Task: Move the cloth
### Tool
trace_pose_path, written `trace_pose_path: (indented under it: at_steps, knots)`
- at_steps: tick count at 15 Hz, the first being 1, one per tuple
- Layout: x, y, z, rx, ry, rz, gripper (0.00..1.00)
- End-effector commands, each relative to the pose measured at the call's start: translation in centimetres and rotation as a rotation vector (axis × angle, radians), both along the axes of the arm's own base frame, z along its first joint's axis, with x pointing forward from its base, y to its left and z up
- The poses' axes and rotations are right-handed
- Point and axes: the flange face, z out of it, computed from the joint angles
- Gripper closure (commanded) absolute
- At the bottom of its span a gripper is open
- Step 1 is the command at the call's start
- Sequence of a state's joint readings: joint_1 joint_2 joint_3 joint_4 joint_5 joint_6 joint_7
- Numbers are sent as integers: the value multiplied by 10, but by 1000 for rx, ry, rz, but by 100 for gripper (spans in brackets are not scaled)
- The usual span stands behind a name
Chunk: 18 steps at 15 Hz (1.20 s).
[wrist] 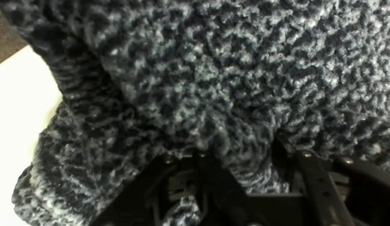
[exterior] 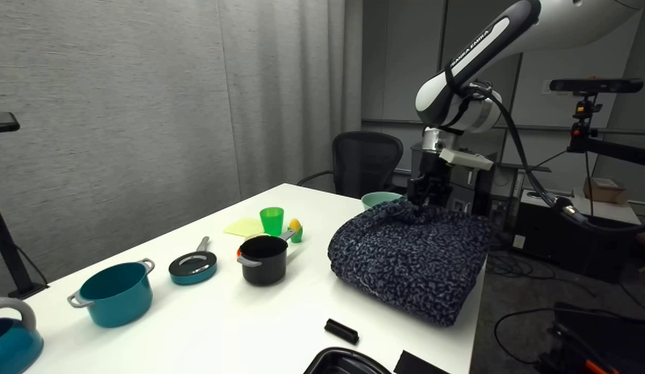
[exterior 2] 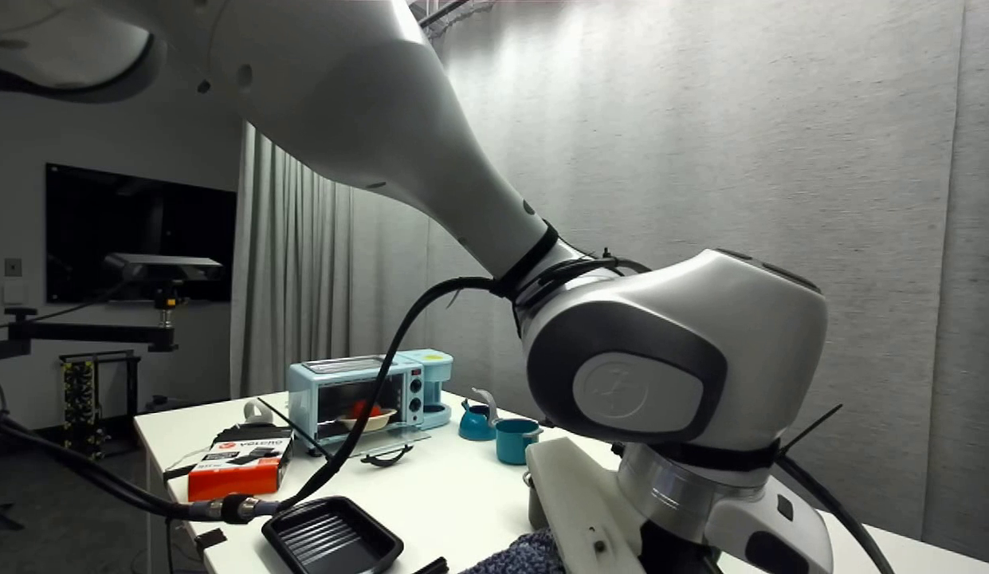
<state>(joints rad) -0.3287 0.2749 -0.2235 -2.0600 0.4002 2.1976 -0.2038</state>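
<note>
One gripper point(wrist: 241, 150) sits in one dark navy, speckled cloth point(exterior: 405, 259), its two fingers point(wrist: 319, 183) part-way apart and touching it. One bunched fold lies between them; whether they squeeze it is unclear. The cloth lies rumpled on one white table point(exterior: 208, 332), reaching its edge. Outward from it, in an exterior view, stand one pale green bowl point(exterior: 378, 199) just beside it, one black pot point(exterior: 265, 265), one green cup point(exterior: 272, 223), one teal pan point(exterior: 193, 278), one two-handled teal pot point(exterior: 119, 300) and one teal kettle point(exterior: 11, 347). One black tray point(exterior 2: 380, 528) shows in both exterior views.
</note>
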Motion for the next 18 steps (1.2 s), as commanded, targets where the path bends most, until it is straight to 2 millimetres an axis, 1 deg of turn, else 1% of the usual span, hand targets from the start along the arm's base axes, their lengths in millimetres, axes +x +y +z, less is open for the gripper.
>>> trace_pose_path:
  at_steps: [1,2,3,4,8,10,12,18]
  knots:
    - [-4,-16,26,-30,-27,-39,82]
    - [-4,-19,33,-38,-36,-62,89]
    - [-3,-23,41,-42,-48,-85,98]
    - [-3,-26,48,-54,-56,-107,100]
    - [-3,-43,73,-107,-71,-191,99]
    - [-9,-57,77,-136,-56,-236,99]
    - [-16,-68,77,-151,-35,-282,99]
    - [-42,-101,69,-187,38,-437,99]
